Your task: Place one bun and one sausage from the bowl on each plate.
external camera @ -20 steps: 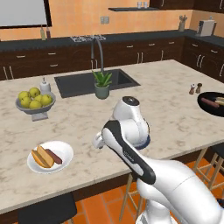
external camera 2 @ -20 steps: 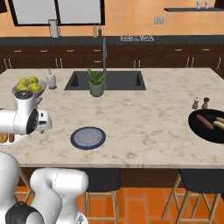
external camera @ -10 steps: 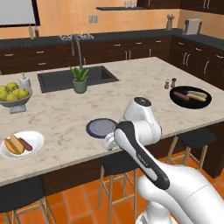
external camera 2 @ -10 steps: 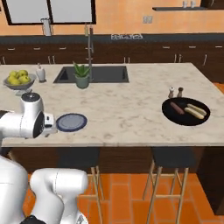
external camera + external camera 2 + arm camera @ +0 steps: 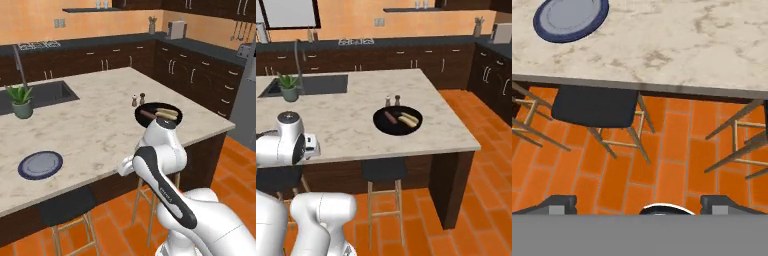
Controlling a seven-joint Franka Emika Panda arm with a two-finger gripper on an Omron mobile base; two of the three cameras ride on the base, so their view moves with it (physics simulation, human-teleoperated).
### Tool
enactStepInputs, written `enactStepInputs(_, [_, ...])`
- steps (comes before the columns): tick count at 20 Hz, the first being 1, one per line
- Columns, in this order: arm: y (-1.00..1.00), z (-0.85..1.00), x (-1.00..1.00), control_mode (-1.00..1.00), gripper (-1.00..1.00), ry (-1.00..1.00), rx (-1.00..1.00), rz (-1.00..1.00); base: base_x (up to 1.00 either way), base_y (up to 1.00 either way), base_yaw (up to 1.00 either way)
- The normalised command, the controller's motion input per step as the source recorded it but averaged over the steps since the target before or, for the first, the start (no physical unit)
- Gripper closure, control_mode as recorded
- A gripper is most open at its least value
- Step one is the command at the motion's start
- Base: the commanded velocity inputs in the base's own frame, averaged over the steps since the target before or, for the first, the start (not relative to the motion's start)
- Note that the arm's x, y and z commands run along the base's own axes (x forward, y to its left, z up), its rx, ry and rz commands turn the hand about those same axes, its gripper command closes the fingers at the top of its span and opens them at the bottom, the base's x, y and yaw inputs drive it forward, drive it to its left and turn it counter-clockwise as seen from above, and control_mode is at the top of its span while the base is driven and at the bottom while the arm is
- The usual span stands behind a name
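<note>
Claw (image 5: 639, 202) spread wide and empty, its two dark fingertips (image 5: 556, 204) stand far apart low in the hand view, aimed down past the counter's edge at the orange tile floor. It holds nothing, which suits an arm tucked in for travel, not one reaching.

Ahead of the claw runs the marble island counter (image 5: 95, 125), its lip crossing just beyond the fingertips. Directly under the claw's line of sight sits a black-seated bar stool (image 5: 594, 107).

Well off to the claw's far side on the counter lies the black bowl (image 5: 397, 120), which holds one bun (image 5: 409, 119) and one sausage (image 5: 389, 117) side by side, probably awaiting pickup. Nearer the claw, toward the counter's front edge, rests the bare blue-rimmed plate (image 5: 571, 18), likely their destination.
</note>
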Motion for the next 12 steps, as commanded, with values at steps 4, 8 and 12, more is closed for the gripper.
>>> enactStepInputs(4, [0.00,0.00,0.00,1.00,-1.00,0.00,0.00,0.00,0.67,-1.00,-0.11])
enactStepInputs(8, [0.00,0.00,0.00,1.00,-1.00,0.00,0.00,0.00,0.18,-1.00,-0.01])
enactStepInputs(12, [0.00,0.00,0.00,1.00,-1.00,0.00,0.00,0.00,0.42,-1.00,0.00])
